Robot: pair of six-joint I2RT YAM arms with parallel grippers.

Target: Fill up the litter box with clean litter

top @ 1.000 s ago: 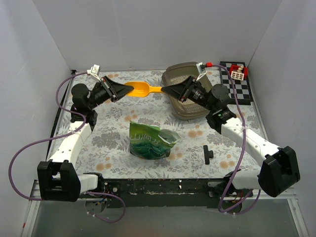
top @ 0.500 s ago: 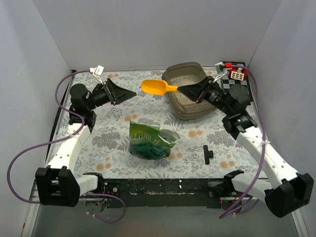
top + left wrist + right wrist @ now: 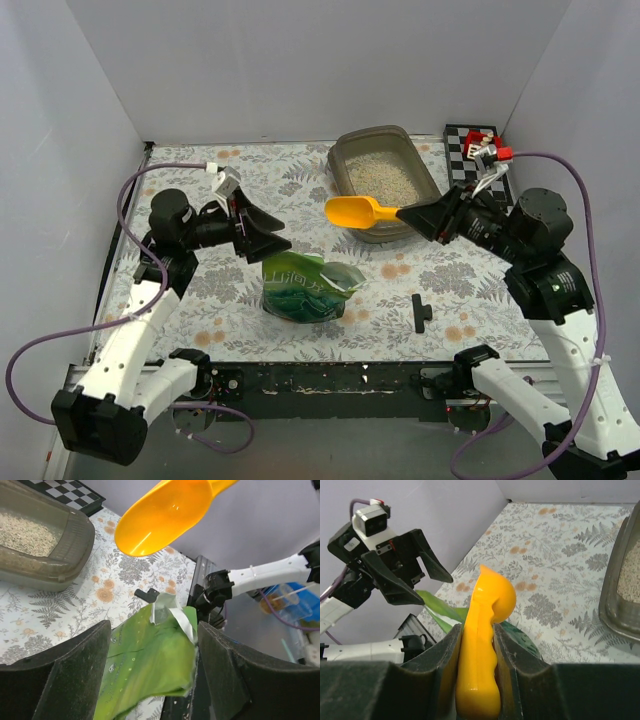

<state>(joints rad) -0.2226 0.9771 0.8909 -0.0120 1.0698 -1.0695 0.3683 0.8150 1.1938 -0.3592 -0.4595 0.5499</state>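
The grey-brown litter box (image 3: 343, 160) stands at the back right, with pale clean litter (image 3: 383, 180) inside. My right gripper (image 3: 408, 213) is shut on the handle of a yellow scoop (image 3: 358, 211), which hangs in the air just in front of the box. In the right wrist view the handle (image 3: 479, 650) sits squeezed between both pads. My left gripper (image 3: 272, 233) is open and holds nothing. It hovers above the left top of the crinkled green bag (image 3: 305, 285). The bag (image 3: 150, 665) shows between and beyond the spread fingers (image 3: 75, 675), with the scoop (image 3: 165, 515) overhead.
A black-and-white checkered board (image 3: 470, 140) lies in the back right corner and carries a small red-and-white object (image 3: 482, 148). A small black part (image 3: 421, 312) lies on the floral mat at the front right. White walls close in the back and both sides.
My left gripper opened, let go of the scoop's bowl and swung nearer, over the bag. My right gripper carried the scoop right and toward the front, past the litter box.
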